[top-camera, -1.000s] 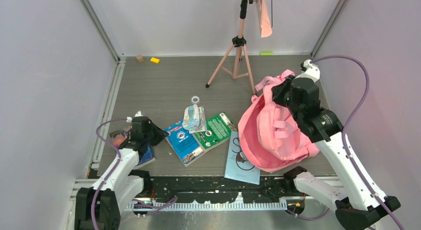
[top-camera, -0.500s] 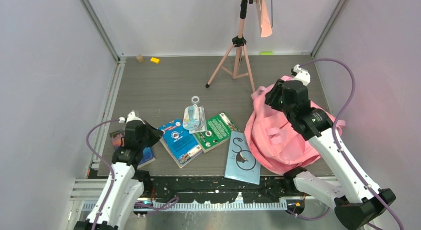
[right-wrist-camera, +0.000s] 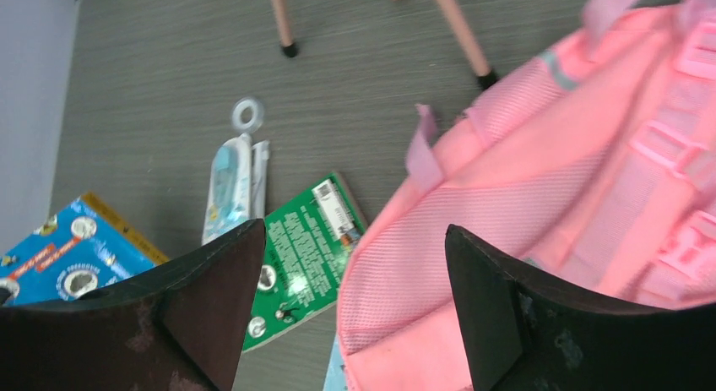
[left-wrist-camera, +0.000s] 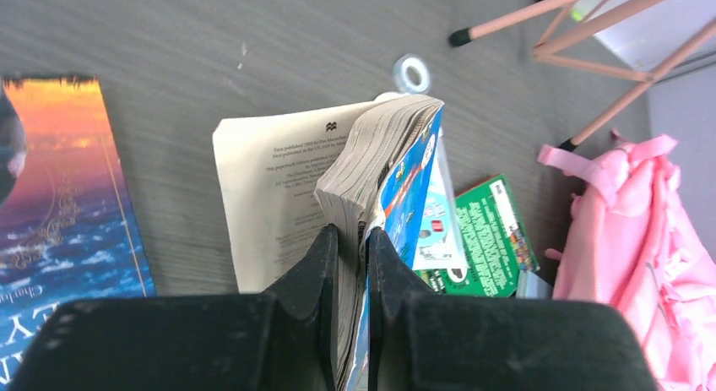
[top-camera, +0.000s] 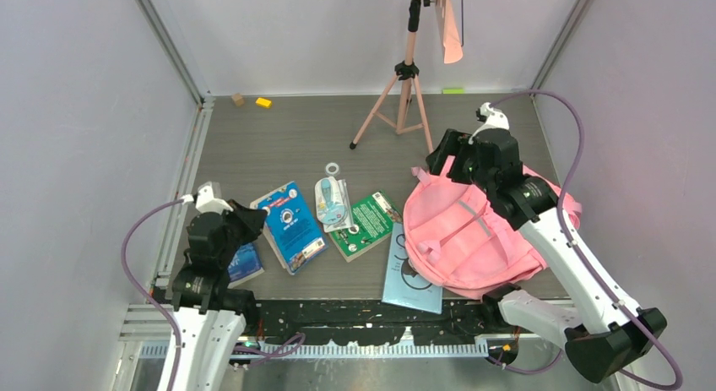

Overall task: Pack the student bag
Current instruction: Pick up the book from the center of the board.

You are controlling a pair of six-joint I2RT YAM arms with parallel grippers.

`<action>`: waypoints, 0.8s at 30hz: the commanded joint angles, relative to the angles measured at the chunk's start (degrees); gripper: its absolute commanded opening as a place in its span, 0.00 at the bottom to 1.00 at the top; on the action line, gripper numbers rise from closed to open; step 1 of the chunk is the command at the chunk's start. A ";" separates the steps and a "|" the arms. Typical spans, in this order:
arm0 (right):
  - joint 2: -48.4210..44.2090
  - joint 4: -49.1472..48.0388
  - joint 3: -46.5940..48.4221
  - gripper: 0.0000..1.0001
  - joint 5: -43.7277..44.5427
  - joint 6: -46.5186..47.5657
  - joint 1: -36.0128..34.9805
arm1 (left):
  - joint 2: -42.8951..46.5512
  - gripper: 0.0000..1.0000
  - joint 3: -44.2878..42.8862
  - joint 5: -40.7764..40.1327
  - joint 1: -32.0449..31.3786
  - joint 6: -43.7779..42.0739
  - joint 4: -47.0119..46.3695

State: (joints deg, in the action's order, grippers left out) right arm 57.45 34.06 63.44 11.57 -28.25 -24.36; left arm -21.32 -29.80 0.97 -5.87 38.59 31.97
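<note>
The pink student bag lies flat on the right of the table with its back panel and straps up. It also shows in the right wrist view and the left wrist view. My right gripper is open and empty, hovering over the bag's far left edge. My left gripper is shut on the blue book, pinching its pages and cover. The book is raised on edge, its first page fanned open.
A green book, a blister pack and a white ring lie mid-table. A light blue book sits partly under the bag. A dark blue book lies by the left arm. A pink tripod stands behind.
The bag has dropped from a raised, bunched shape to lying flat. My right gripper moved left and farther back, off it. My left gripper dragged the blue book leftward and tilted it up.
</note>
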 commanded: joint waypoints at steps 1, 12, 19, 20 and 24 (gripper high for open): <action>2.14 -7.36 1.74 0.84 -16.42 2.43 -0.80 | 3.72 0.00 -5.18 3.60 0.15 -3.43 -2.92; 11.58 -19.29 1.52 0.84 -27.61 7.94 -14.40 | 9.79 0.00 -7.59 14.30 0.15 -4.78 -8.06; 17.61 -34.35 -2.32 0.85 -31.48 3.44 -16.88 | 10.25 0.00 -10.16 19.09 0.16 -2.55 -12.53; 18.27 -36.02 -2.29 0.85 -32.17 3.28 -17.18 | 10.25 0.00 -10.18 19.59 0.16 -1.69 -13.27; 20.97 -38.26 -1.34 0.85 -33.88 2.72 -19.60 | 10.14 0.00 -10.19 21.18 0.15 0.65 -15.68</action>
State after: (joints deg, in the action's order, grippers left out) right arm 77.28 4.32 60.93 -18.85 -24.40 -41.74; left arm -11.86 -37.45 18.22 -5.87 35.57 25.85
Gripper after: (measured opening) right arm 0.845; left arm 0.095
